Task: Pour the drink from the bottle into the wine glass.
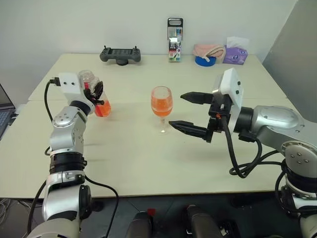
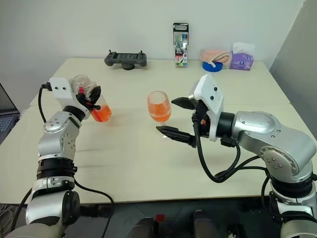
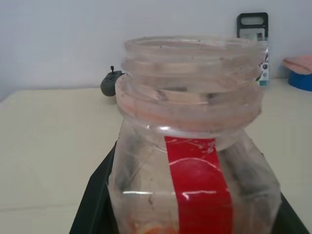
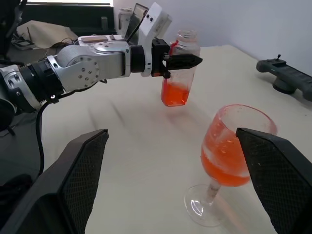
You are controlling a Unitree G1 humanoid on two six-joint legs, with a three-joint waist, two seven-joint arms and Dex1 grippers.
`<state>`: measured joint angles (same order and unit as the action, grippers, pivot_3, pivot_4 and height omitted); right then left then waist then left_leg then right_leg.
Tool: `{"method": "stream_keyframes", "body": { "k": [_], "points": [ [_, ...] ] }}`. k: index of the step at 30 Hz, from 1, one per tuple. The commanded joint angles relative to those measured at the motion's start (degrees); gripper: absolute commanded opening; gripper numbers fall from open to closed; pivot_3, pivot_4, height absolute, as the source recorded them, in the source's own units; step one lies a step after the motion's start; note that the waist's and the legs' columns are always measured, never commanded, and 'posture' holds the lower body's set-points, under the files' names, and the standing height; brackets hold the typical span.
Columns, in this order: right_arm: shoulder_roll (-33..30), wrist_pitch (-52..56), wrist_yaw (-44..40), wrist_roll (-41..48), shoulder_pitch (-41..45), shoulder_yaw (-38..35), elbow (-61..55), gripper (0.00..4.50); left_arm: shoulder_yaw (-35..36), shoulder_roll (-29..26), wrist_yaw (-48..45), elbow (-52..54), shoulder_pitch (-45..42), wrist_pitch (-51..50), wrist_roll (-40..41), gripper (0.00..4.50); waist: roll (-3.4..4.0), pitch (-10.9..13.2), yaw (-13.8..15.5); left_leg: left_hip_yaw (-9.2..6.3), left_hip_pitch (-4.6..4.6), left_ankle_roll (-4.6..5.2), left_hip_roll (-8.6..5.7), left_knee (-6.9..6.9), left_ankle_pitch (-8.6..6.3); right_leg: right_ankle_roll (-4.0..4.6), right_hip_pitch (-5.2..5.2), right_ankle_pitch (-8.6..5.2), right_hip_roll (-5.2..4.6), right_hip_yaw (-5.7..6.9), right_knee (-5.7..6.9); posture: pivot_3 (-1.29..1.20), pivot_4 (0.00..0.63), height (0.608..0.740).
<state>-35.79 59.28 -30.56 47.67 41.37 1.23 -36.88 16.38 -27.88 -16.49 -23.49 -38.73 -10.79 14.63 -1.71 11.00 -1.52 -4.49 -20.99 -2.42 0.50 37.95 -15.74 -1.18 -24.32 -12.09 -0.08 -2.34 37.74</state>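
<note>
The left gripper is clenched around the bottle and holds it upright, just above the counter, on the robot's left side. The bottle has no cap on, and a little of the orange-red drink sits at its bottom. The left wrist view looks at the bottle from very close: its wide open mouth, the screw rings on its neck, and a red label going down its side. The wine glass stands upright on the counter near the middle, well apart from the bottle, and its bowl is about half full of the same orange-red drink. The right gripper is released, with its two black fingers spread wide, just beside the glass but not touching it. The right wrist view looks between those fingers and shows drops on the inside of the glass above the drink. Along the back of the counter the head views show a black game controller, a tall box of pens, a blue roll of tape, a pink cloth and a purple tissue pack.
</note>
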Motion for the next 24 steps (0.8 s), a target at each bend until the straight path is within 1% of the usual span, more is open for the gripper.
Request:
{"method": "stream_keyframes", "body": {
  "k": [1,3,7,9,12,13,16,24],
  "points": [
    [-0.81,-1.89,-1.07,-1.0,0.92,-0.32,-0.37,4.5,0.74,0.36,-0.33,4.0,1.71,1.84,0.43,1.66,0.0,0.0,-0.06,0.01,0.0,0.0,0.0,-0.01,0.0,0.01,0.0,0.0,0.0,0.0,0.0,0.0,0.15,0.74],
    [-1.39,-2.34,-1.95,-1.62,0.98,-0.07,0.04,4.5,1.24,1.07,-0.83,4.22,3.04,2.27,1.41,1.66,0.0,0.0,-0.09,0.02,0.01,0.0,0.01,-0.02,0.0,0.01,0.0,0.0,0.0,0.0,0.0,0.0,0.15,0.74],
    [-1.87,-2.99,-2.78,-2.6,0.89,0.21,0.68,4.5,1.71,0.86,0.94,1.67,3.63,3.1,0.25,1.66,0.0,0.0,-0.11,0.02,0.01,0.0,0.02,-0.02,0.0,0.0,-0.01,-0.01,0.02,0.01,-0.01,0.0,0.15,0.74],
    [-1.94,-2.99,-2.94,-2.68,1.05,0.34,0.77,4.5,1.85,1.03,1.14,1.08,3.82,3.21,0.42,2.39,0.0,0.0,-0.11,0.01,0.01,0.0,0.02,-0.02,0.0,-0.02,0.0,-0.01,0.02,0.01,-0.01,0.0,0.15,0.74],
    [-2.11,-3.31,-3.58,-3.42,1.39,0.63,1.66,4.5,1.09,0.83,1.51,0.01,3.58,3.2,-0.55,3.19,0.0,0.0,-0.11,0.02,0.0,0.0,0.01,-0.02,0.0,-0.04,0.0,-0.03,0.02,0.0,-0.03,0.0,0.15,0.74],
    [-2.03,-3.34,-3.52,-3.59,1.27,0.54,1.88,4.5,1.05,0.75,1.79,-0.19,3.63,3.16,-0.83,3.57,0.0,0.0,-0.11,0.02,0.01,0.0,0.01,-0.02,0.0,-0.06,0.0,-0.04,0.02,0.0,-0.03,0.0,0.15,0.74],
    [-2.07,-3.62,-3.91,-4.43,1.22,0.78,2.23,4.5,1.11,0.63,2.06,-0.75,3.79,3.01,-1.17,4.47,0.0,0.0,-0.11,0.02,0.01,0.0,0.01,-0.03,0.0,-0.06,0.0,-0.04,0.02,0.0,-0.04,0.0,0.15,0.74],
    [-2.71,-5.12,-5.43,-6.56,1.17,1.09,3.9,4.5,0.6,-0.85,0.34,3.3,7.0,0.05,-1.07,4.47,0.0,0.0,-0.15,0.02,0.01,-0.01,0.03,-0.05,-0.01,-0.09,0.0,-0.06,0.02,0.0,-0.06,0.0,0.15,0.74]
  ]
}}
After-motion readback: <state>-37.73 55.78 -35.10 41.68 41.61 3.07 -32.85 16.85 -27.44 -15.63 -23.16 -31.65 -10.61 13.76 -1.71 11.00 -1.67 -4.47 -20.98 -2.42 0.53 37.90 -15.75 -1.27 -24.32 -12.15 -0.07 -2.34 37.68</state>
